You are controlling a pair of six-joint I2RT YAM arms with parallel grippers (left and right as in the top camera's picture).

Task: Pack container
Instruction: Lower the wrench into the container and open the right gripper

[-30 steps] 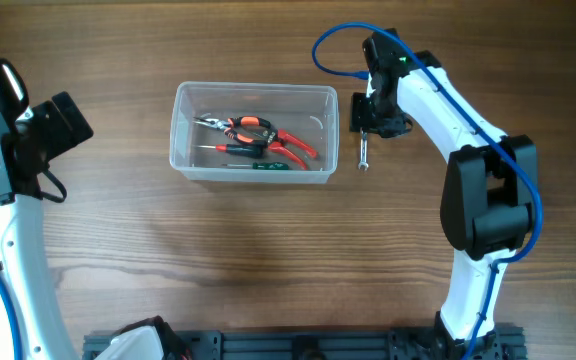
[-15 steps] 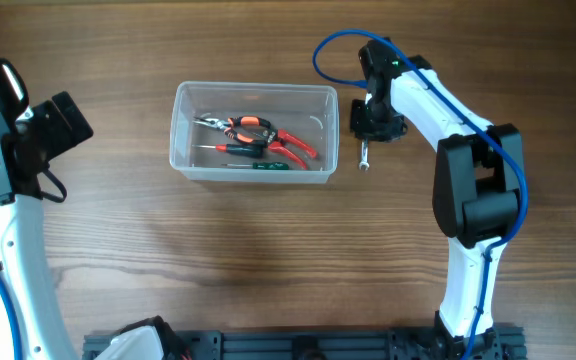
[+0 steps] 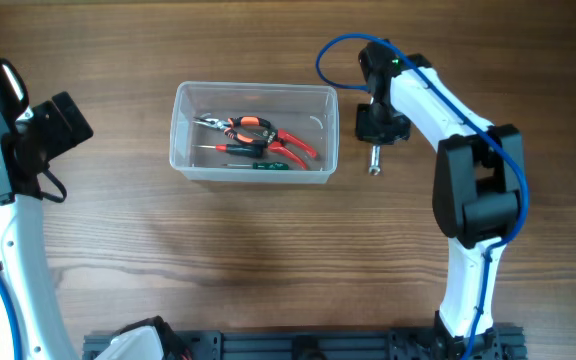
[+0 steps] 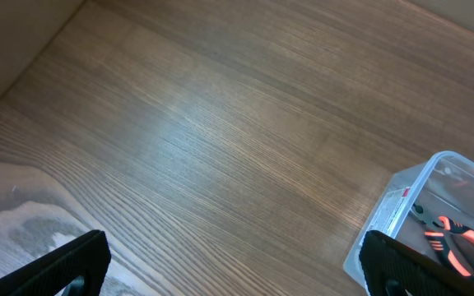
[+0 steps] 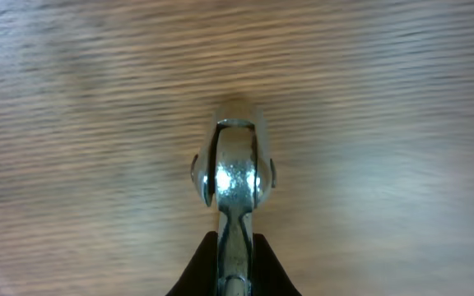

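The clear plastic container (image 3: 254,132) sits on the wooden table at upper middle and holds red-handled pliers (image 3: 268,135) and a screwdriver. Its corner also shows in the left wrist view (image 4: 418,214). My right gripper (image 3: 376,130) is just right of the container, shut on a silver metal wrench (image 3: 375,160) that lies about level across its fingers just above the table. In the right wrist view the wrench (image 5: 235,189) sticks out between the two black fingertips (image 5: 235,255). My left gripper (image 4: 237,263) is open and empty over bare wood, left of the container.
The left arm (image 3: 28,140) stands at the table's left edge. A dark rail (image 3: 298,345) runs along the front edge. The right arm's base (image 3: 468,300) is at the front right.
The right gripper has shifted slightly right and toward the front with the wrench, which is still about level. The left arm and the container have not moved.
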